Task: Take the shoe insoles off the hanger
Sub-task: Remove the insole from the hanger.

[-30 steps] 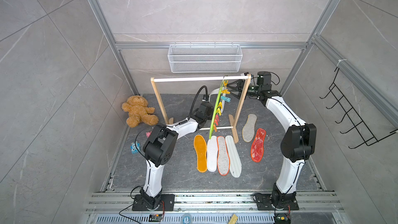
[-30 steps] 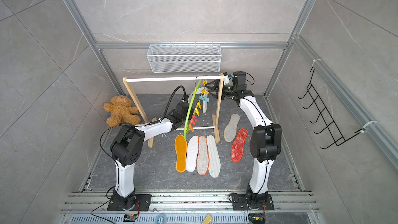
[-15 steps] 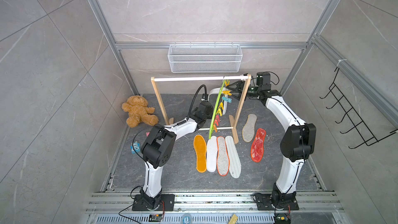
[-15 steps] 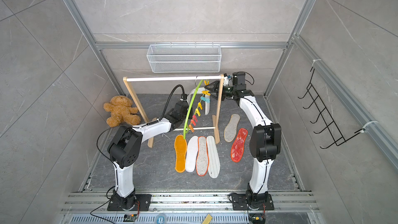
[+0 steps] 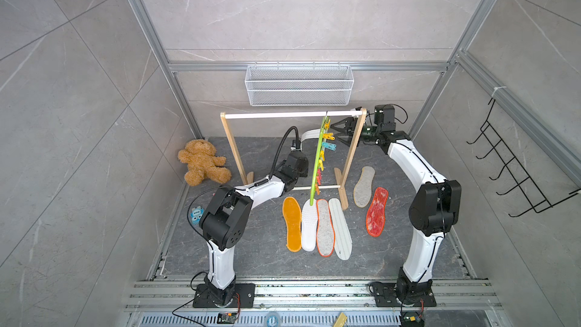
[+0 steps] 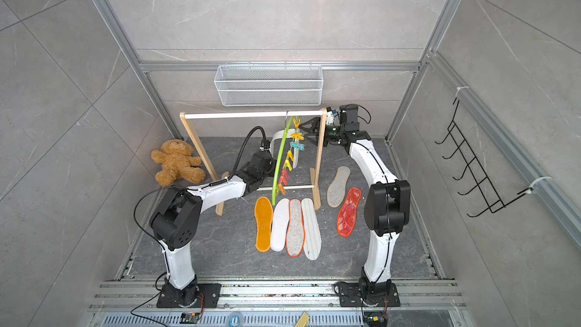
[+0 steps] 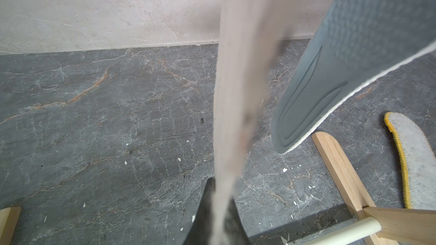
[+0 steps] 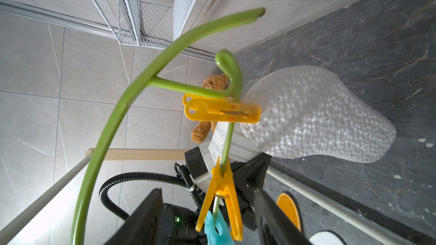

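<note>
Right wrist view: the right pincer stands open, its black jaws on either side of a yellow plastic clip, not visibly squeezing it. That clip hangs from the long curved lime-green plastic hanger, which hooks over a wooden rack with a white rail. A second yellow clip on the hanger grips a white bumpy-textured insole. Across the hanger, the left pincer is closed on the lower end of a pale striped insole, seen blurred rising from its jaws. Six more insoles lie flat on the dark grey marbled surface. Four form a row below the hanger: an orange-yellow insole, a plain white insole, a grey insole with orange rim and another pale striped insole. A beige-grey felt insole and a red mesh insole lie nearer the right arm.
</note>
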Available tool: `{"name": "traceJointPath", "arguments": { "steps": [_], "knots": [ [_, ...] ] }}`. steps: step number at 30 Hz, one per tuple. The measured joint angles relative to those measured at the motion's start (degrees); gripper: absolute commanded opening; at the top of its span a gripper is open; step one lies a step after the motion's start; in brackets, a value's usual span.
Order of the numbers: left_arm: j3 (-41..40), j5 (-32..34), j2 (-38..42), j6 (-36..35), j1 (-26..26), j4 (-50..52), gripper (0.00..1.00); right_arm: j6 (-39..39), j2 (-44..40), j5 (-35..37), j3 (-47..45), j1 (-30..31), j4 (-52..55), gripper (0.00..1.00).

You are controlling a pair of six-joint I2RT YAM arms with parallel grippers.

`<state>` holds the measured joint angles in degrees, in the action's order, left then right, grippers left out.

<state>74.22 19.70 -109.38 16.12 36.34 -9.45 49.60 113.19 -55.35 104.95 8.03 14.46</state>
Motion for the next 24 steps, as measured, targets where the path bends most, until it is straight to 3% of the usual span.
{"name": "traceJointPath", "arguments": {
  "steps": [9,24],
  "knots": [
    [-0.85,0.00,0.72,0.85,0.39,-0.50,0.00,-1.68,1.03,-0.20,1.36,0.00,2.36,0.66],
    [-2.82,0.37,2.21,3.13,1.64,-1.29,0.00,-2.54,1.70,-0.24,1.49,0.00,3.80,0.59]
  ]
}}
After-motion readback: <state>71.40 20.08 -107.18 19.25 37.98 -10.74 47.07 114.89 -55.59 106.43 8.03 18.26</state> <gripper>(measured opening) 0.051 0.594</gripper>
